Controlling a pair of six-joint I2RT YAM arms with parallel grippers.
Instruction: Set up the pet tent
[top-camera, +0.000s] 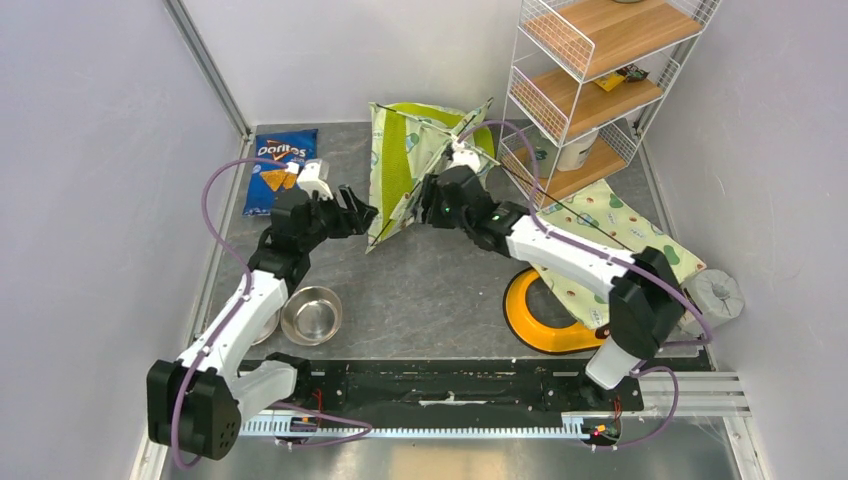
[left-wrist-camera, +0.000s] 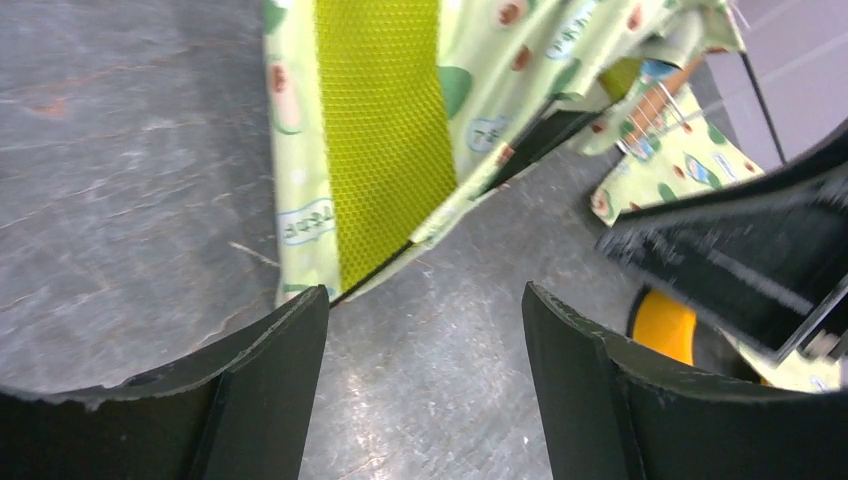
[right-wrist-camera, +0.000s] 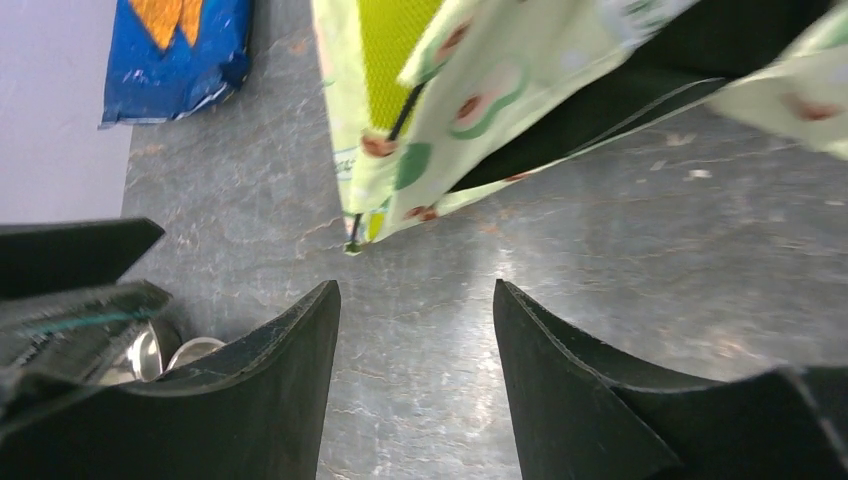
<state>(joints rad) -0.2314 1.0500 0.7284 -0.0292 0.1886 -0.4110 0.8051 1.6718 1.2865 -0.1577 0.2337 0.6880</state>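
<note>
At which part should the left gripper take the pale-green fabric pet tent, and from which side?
Grip the pale-green avocado-print fabric pet tent at its lowest corner, along the thin black pole edging the lime mesh panel. Come from the left: that stiff, thin edge points toward the open left gripper and should fit between its fingers.

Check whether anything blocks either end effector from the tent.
Nothing visible does. The left end effector and the right end effector, both open, face the tent with only floor between.
</note>
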